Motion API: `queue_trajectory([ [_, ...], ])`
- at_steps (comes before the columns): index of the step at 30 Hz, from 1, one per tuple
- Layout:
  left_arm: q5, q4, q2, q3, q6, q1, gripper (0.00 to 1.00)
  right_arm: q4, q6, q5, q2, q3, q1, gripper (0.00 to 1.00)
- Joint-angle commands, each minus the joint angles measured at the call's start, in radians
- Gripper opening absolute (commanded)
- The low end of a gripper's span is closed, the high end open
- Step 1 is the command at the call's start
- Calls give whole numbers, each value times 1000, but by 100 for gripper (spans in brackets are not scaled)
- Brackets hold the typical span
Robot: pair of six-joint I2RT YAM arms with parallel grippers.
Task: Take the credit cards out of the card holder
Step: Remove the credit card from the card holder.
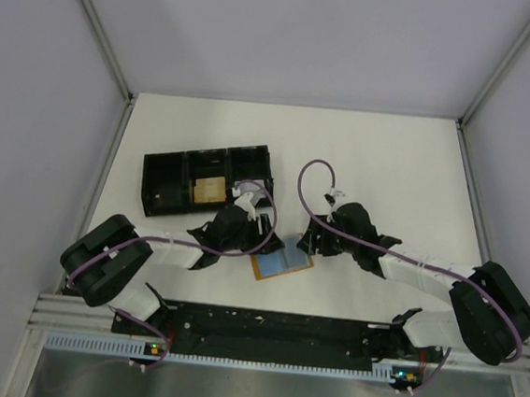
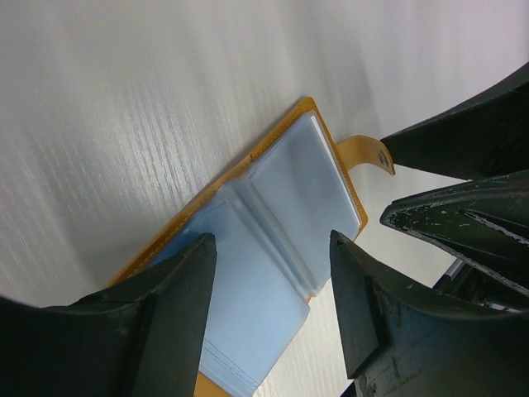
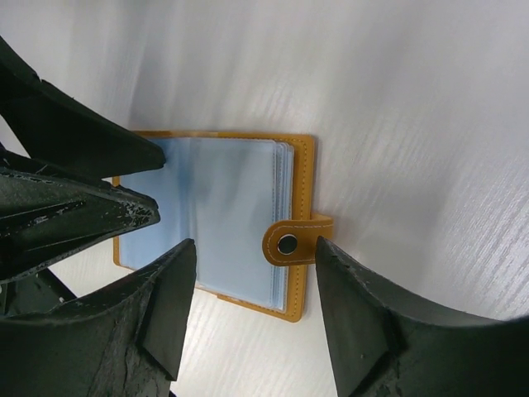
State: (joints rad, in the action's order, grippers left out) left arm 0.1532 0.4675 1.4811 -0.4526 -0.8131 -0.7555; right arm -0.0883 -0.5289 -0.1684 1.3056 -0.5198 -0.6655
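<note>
The card holder (image 1: 281, 264) lies open on the surface (image 1: 390, 164). Left fingers (image 2: 173, 322) and right fingers (image 3: 364, 322) hang released over it, grasping nothing.

**No readable text**

No words, numbers, logos or signs could be read in any view. The orange card holder (image 3: 304, 165), its pale blue cards (image 3: 223, 215) and the black tray (image 1: 165, 187) showed only plain, unmarked faces.

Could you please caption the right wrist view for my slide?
Right claw open above the unfolded orange card holder, lined up with its snap tab.
</note>
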Motion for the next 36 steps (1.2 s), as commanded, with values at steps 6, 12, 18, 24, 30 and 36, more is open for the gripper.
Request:
queue_trajectory([
  [6,-7,-72,-73,55,-15,-5,61,56,-28,-20,-84,-69,-11,58],
  [12,-35,-159,-168,65,2,-7,61,67,-77,-69,-89,-60,-46,57],
  [18,-43,-202,-186,57,20,-8,56,32,-106,-40,-28,-39,-65,50],
  [24,-21,-201,-142,54,26,-8,43,41,-111,3,24,-22,-66,47],
  [30,-14,-198,-130,51,25,-11,34,12,-118,-14,55,3,-65,44],
  [36,-10,-196,-119,49,22,-16,33,54,-103,16,52,-8,-63,43],
])
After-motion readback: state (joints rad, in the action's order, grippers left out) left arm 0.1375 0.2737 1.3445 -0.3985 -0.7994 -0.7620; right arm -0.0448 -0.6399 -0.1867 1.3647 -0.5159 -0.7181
